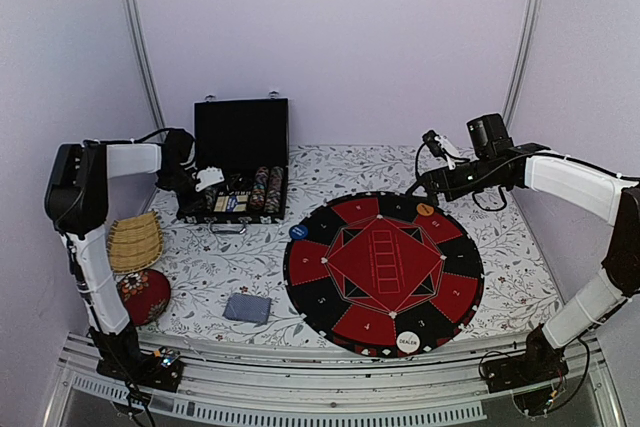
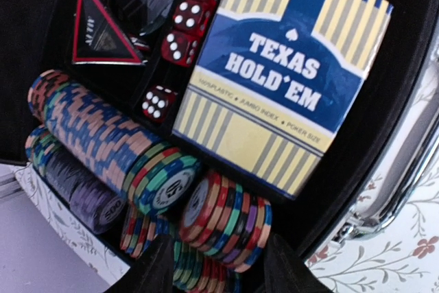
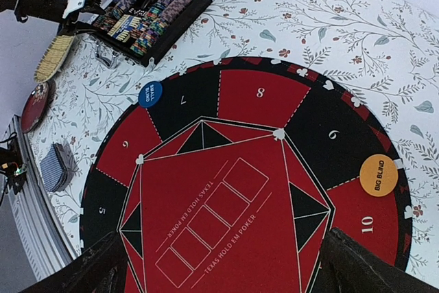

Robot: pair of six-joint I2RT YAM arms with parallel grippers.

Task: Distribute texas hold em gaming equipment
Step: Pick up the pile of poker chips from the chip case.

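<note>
My left gripper [image 1: 207,187] is open over the open black chip case [image 1: 240,162]. In the left wrist view its fingers [image 2: 147,272] stand either side of a short row of striped poker chips [image 2: 226,217] lying on edge in the case. I cannot tell if they touch it. More chip rows [image 2: 103,142] lie beside it. My right gripper [image 1: 420,187] is open and empty above the mat's far edge, near the orange BIG BLIND button [image 3: 378,175]. The blue SMALL BLIND button [image 3: 150,94] and the white DEALER button [image 1: 408,342] lie on the mat's rim. A grey-backed card deck [image 1: 247,308] lies on the cloth.
The round red-and-black mat [image 1: 383,272] covers the table's right half. The case also holds a blue-and-yellow TEXAS HOLD'EM card box [image 2: 281,80] and red dice [image 2: 182,32]. A wicker basket [image 1: 135,242] and a red dish [image 1: 145,295] sit at the left edge.
</note>
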